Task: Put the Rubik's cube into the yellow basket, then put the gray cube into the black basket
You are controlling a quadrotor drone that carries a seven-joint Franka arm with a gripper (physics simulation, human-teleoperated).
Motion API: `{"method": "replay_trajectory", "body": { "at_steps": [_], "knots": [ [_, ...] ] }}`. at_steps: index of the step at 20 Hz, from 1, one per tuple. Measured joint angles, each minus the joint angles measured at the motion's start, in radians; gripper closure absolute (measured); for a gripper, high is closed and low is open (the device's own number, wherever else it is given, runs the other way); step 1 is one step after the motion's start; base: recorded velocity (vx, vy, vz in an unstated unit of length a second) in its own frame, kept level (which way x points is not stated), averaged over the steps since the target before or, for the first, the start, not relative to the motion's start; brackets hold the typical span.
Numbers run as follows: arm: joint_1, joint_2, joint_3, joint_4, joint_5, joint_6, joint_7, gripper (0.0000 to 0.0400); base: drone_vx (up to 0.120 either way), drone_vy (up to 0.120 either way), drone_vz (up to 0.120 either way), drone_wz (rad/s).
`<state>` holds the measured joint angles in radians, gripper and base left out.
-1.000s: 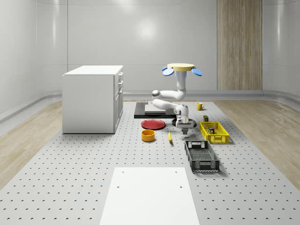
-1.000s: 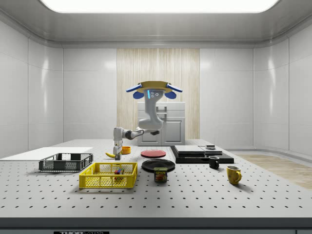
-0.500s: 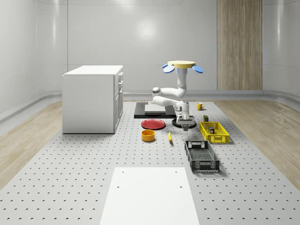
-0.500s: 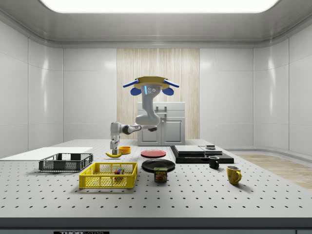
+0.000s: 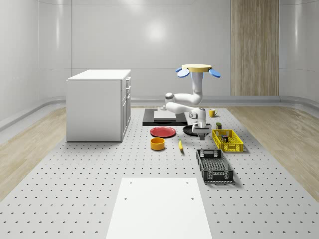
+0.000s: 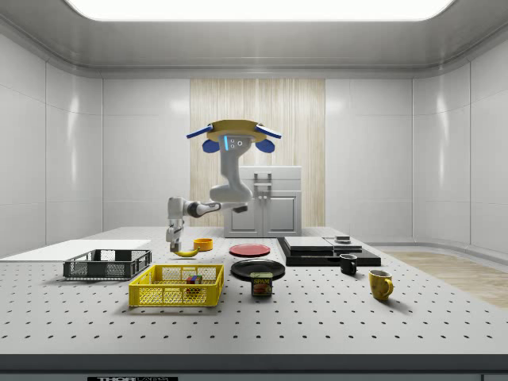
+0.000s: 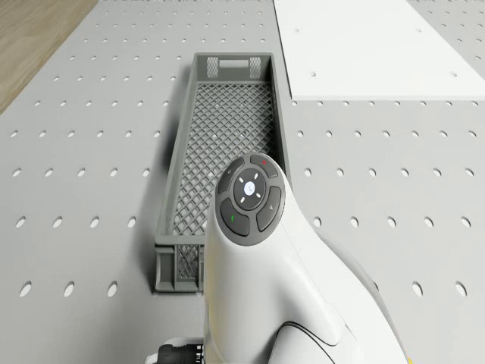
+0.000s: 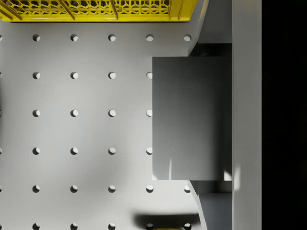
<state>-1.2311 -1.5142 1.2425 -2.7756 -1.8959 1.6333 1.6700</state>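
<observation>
Already the Rubik's cube sits in the yellow basket, while the hovering drone's claw grips the gray cube short of the empty black basket ahead.

Your drone hovers above the bench, its arm reaching down. The end effector hangs between the yellow basket and the banana, beyond the black basket.

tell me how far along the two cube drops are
First drop looks done: the Rubik's cube lies in the yellow basket. Second is in hand: the gripper holds the gray cube above the table, with the drone hovering. Left: carry it to the black basket and release.
</observation>
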Motion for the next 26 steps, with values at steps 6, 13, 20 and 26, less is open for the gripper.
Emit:
{"method": "replay_trajectory", "body": {
  "at_steps": [6, 13, 20, 26],
  "knots": [
    [-0.001, -0.002, 0.000, 0.000, 0.001, 0.001, 0.000, 0.0149, 0.120, 0.073, 0.000, 0.000],
    [-0.001, -0.003, 0.001, 0.000, 0.002, 0.003, 0.001, 0.0149, 0.120, 0.000, 0.000, 0.000],
    [-0.002, -0.005, 0.001, 0.000, 0.002, 0.004, 0.001, 0.0149, 0.120, 0.000, 0.000, 0.000],
    [-0.002, -0.006, 0.001, 0.000, 0.003, 0.006, 0.002, 0.0149, 0.120, 0.000, 0.000, 0.000]
  ]
}}
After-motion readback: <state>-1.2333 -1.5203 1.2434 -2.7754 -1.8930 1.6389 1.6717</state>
